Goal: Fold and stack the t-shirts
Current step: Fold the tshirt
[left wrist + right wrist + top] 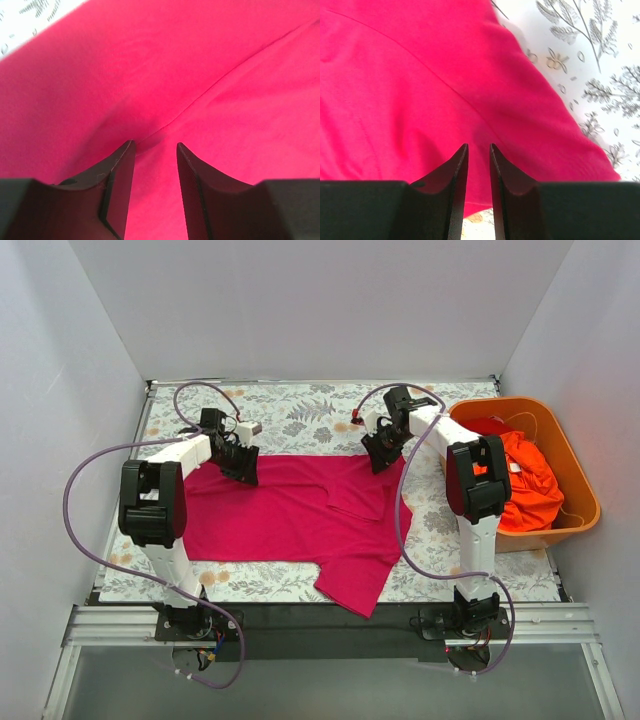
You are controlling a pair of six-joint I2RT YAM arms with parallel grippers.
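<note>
Your leaf-patterned worktop (300, 410) carries a magenta t-shirt (290, 520) spread across its middle and an orange tub (585, 490) at its right edge.

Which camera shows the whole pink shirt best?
The top view: the pink shirt shows almost whole, spread flat on the table. The left wrist view shows mostly cloth with a seam; the right wrist view shows one edge lying on the table.

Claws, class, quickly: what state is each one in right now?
Left claw: open, tips on the pink t-shirt.
Right claw: almost closed over the same shirt; whether it grips cannot be told.
</note>
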